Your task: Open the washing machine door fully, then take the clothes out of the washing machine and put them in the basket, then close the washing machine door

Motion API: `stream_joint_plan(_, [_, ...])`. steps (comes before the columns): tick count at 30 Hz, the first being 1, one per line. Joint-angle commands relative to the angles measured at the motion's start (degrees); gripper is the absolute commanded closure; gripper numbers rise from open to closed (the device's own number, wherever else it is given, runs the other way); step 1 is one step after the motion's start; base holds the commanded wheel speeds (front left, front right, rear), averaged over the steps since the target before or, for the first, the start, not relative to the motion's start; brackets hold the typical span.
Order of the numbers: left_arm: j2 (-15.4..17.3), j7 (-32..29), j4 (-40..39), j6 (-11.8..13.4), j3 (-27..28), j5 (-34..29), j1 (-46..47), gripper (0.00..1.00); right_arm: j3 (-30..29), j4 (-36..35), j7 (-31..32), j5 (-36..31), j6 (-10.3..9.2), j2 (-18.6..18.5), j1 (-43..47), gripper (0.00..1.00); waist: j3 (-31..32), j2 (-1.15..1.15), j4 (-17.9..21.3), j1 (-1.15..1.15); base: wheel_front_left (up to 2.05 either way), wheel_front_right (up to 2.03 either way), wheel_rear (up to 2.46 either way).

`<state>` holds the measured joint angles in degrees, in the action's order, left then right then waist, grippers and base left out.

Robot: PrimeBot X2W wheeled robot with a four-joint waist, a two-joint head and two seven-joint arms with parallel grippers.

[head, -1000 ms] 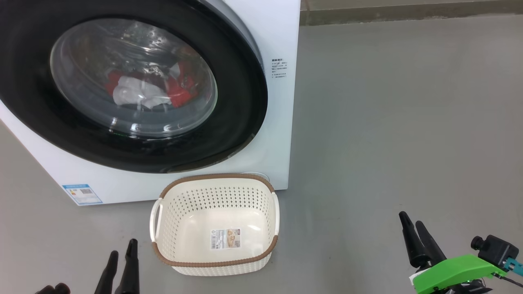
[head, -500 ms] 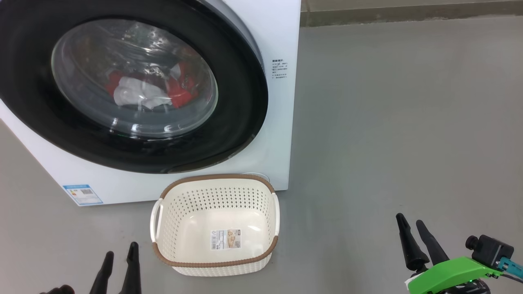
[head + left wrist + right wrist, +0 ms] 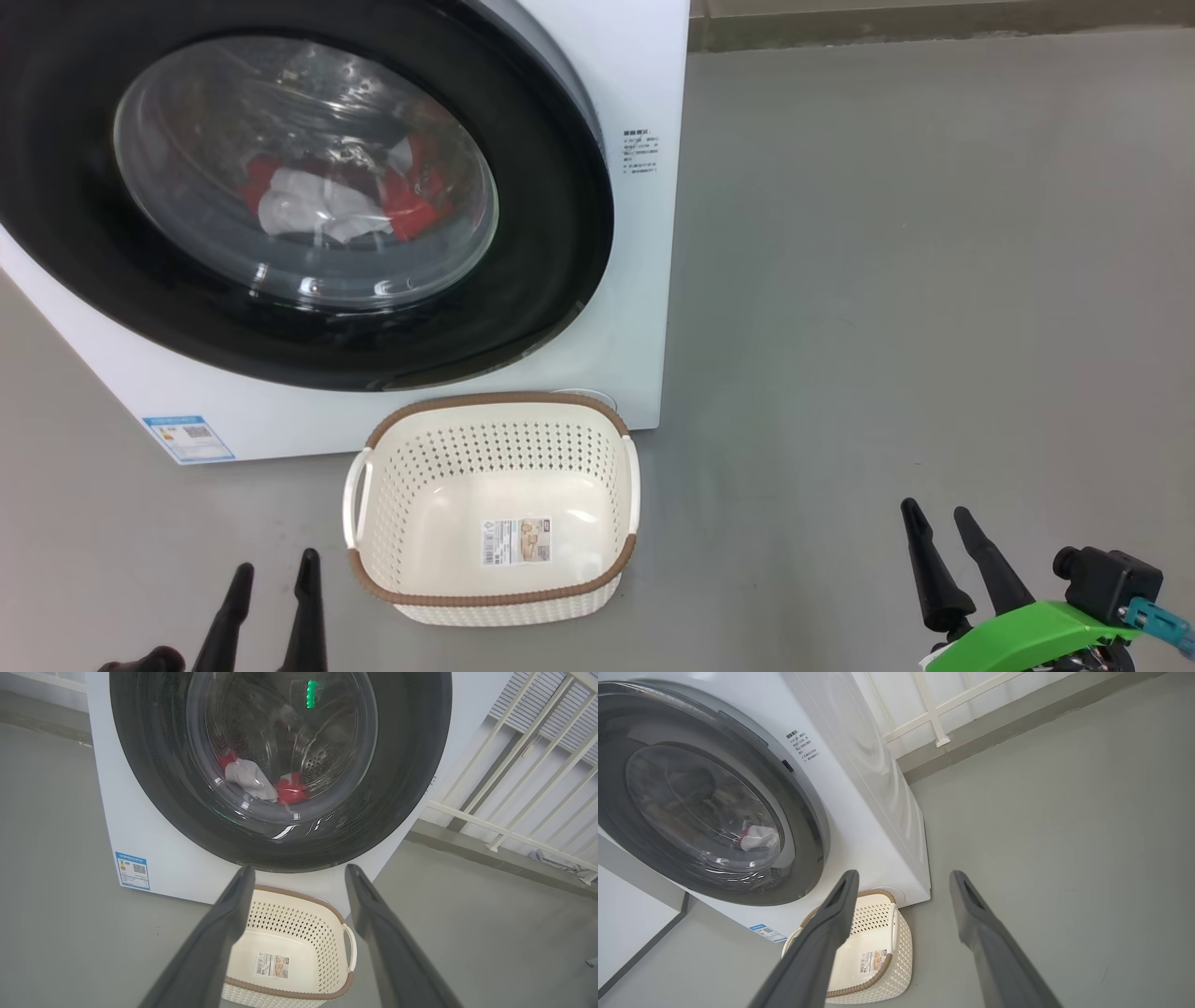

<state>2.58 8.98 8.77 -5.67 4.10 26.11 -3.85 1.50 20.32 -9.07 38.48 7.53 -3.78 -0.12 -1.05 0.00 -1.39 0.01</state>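
Observation:
The white washing machine (image 3: 644, 280) stands at the upper left, its round black-rimmed door (image 3: 551, 233) flush against the front. Behind the glass lie the red and white clothes (image 3: 327, 205), also seen as clothes (image 3: 261, 781) in the left wrist view. The cream basket (image 3: 495, 439) with a brown rim sits empty on the floor just in front of the machine. My left gripper (image 3: 275, 565) is open at the lower left, beside the basket's left side. My right gripper (image 3: 938, 518) is open at the lower right, well away from the basket and the washing machine door (image 3: 803, 826).
Grey floor (image 3: 915, 280) stretches to the right of the machine. A wall base (image 3: 934, 23) runs along the far edge. White railing bars (image 3: 528, 788) stand behind the machine on its right side.
Both grippers have stayed about where they were in the head view. The whole picture has shifted a little. Door, clothes and basket are unmoved.

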Motion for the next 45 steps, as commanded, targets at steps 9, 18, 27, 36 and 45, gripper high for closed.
stream_joint_plan(9, [0.7, 2.3, -1.5, -1.2, 2.0, -7.1, -0.4, 0.0, 1.3, -1.4, -2.2, -6.0, -0.04, -1.0, -0.4, 0.0, 0.0, 0.0, 0.2, 0.0, 0.0, 0.0, 0.0])
stream_joint_plan(18, [0.7, 3.8, -1.1, -1.6, 2.2, -13.0, -0.7, 0.0, 1.6, -1.0, -3.7, -10.8, -0.04, -1.1, 0.2, 0.0, -0.2, 0.0, 0.2, 0.0, 0.0, 0.0, 0.0])
stream_joint_plan(27, [0.7, 5.2, -0.9, -1.7, 2.4, -17.7, -1.1, 0.0, 1.7, -0.4, -5.1, -15.3, -0.04, -1.2, 0.8, 0.0, -0.3, 0.0, 0.1, 0.0, 0.0, 0.0, 0.0])
stream_joint_plan(36, [0.8, 6.0, -0.5, -1.8, 1.0, -18.5, -1.3, 0.0, 0.3, 0.0, -5.9, -17.9, -0.04, -1.5, 1.1, 0.0, -0.2, 0.0, 0.1, 0.0, 0.0, 0.0, 0.0])
stream_joint_plan(45, [1.2, 6.0, 0.5, -1.8, 1.2, -15.4, -1.2, 0.0, -1.2, -0.3, -5.9, -17.5, -0.04, -1.3, 2.1, 0.0, 0.0, 0.0, 0.2, 0.0, 0.0, 0.0, 0.0])
